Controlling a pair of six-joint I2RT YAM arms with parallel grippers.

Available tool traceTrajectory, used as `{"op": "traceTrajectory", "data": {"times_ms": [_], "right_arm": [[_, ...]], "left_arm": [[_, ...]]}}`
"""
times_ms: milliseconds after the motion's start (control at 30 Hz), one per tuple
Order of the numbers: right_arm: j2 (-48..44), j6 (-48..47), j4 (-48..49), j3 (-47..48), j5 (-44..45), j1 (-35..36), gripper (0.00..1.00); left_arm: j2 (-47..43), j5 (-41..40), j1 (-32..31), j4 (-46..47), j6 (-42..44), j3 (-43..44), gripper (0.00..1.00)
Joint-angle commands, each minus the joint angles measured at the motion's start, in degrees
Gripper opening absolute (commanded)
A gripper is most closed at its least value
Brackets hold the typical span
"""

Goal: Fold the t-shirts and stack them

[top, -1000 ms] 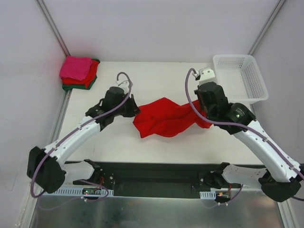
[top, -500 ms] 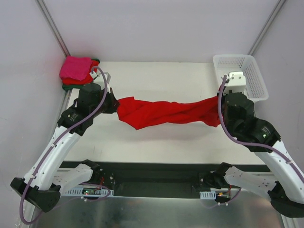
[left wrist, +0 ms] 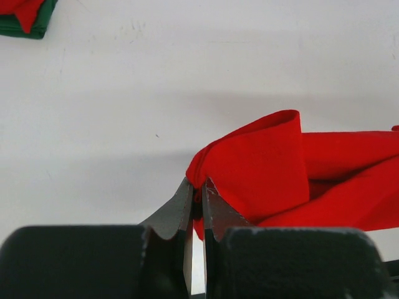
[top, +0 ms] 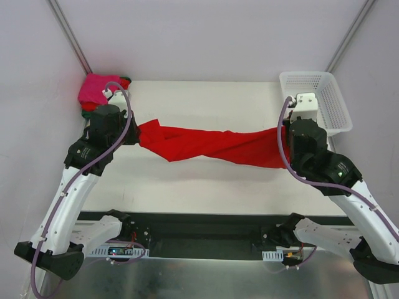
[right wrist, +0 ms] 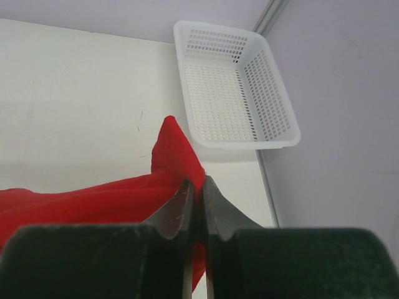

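Note:
A bright red t-shirt (top: 212, 145) hangs stretched and twisted between my two grippers above the white table (top: 206, 180). My left gripper (top: 134, 136) is shut on its left end, seen pinched in the left wrist view (left wrist: 196, 187) with the red cloth (left wrist: 268, 168) bunched to the right. My right gripper (top: 282, 142) is shut on its right end; the right wrist view (right wrist: 195, 185) shows the red cloth (right wrist: 174, 156) between the fingers. A folded stack with a hot pink shirt (top: 96, 88) on top of red and dark green ones lies at the table's far left corner.
A white plastic lattice basket (top: 315, 99) stands at the far right corner, also in the right wrist view (right wrist: 234, 93). The stack's green and red corner (left wrist: 22, 15) shows at the upper left of the left wrist view. Grey walls enclose the table.
Both grippers have moved apart, the left toward the stack and the right toward the basket. The bunched red shirt is now pulled out into a long twisted band.

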Motion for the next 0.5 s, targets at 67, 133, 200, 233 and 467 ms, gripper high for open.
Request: {"op": "traceTrajectory", "data": {"times_ms": [67,133,200,233,467], "right_arm": [[0.2,-1.3,3.1,0.7,2.4,-1.1,0.06],[0.3,-1.3,3.1,0.6,2.1,-1.1,0.06],[0.1,-1.3,2.8,0.5,1.5,-1.2,0.07],[0.1,-1.2,2.7,0.5,1.3,-1.2,0.07],[-0.2,-1.4,1.3,-0.4,2.8,-1.6,0.08]], "left_arm": [[-1.6,-2.0,2.6,-1.1,2.8,2.8,0.0],[-1.8,-2.1,3.0,-1.4,3.0,3.0,0.0],[-1.7,-2.6,3.2,-2.2,3.6,3.5,0.0],[-1.8,-2.9,3.3,-2.5,3.7,3.7,0.0],[-1.7,-5.1,4.7,-3.9,5.6,4.6,0.0]]}}
